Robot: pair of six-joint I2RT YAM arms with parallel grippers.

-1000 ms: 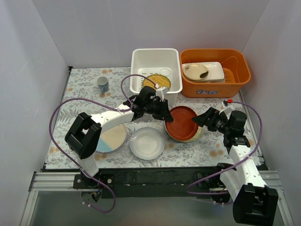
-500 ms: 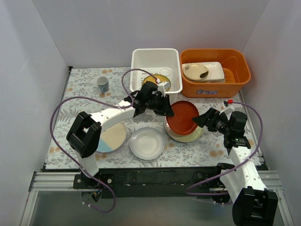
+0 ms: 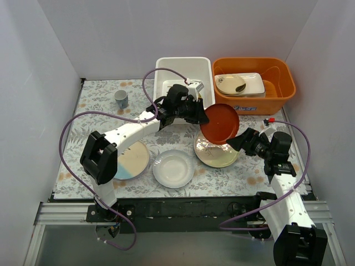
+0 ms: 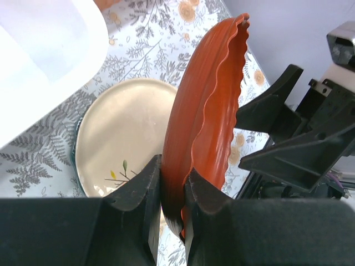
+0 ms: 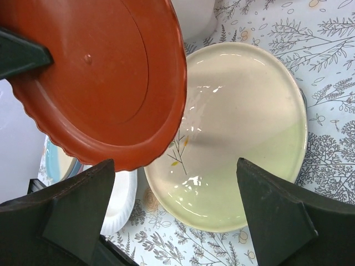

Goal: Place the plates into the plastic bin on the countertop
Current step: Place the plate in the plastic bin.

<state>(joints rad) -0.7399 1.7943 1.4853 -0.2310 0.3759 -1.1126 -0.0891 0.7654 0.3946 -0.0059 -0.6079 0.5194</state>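
top external view: red plate (image 3: 220, 123), pinched by left gripper (image 3: 203, 114), now lifted off cream plate (image 3: 213, 154) toward plastic bin (image 3: 161, 72); right gripper (image 3: 237, 142) wide.

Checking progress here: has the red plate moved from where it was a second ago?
Yes. The red plate has lifted off the cream plate, tipped up on edge, and now sits nearer the white bin.
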